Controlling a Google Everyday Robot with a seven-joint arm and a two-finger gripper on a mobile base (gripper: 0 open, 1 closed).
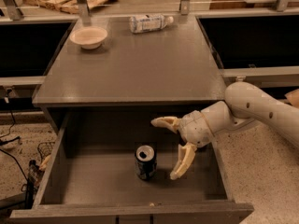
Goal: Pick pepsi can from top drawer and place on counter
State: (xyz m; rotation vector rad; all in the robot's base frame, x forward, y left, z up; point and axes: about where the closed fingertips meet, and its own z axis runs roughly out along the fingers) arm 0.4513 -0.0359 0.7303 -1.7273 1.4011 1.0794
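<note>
Reaching for the can is the step you are in. The cream-coloured two-finger gripper [164, 149] hangs inside the wide, grey, box-shaped top drawer [88, 183], just to the right of the small dark pepsi can with the silver top [145, 162]. The can stands upright on the drawer floor near the middle, and nothing is touching it.

Your gripper is spread wide, its fingers [183, 160] well apart with nothing between them. The lower one comes close to the can's right side.

Next, I judge you need to carry the hand leftward until the can's body sits between the fingers, then close on it. After that, lift it high enough to pass the front edge of the flat grey matte counter [140, 73]. Set it down short of the pale round bowl [88, 36] and the clear plastic bottle [149, 23], which lies on its side at the back.
</note>
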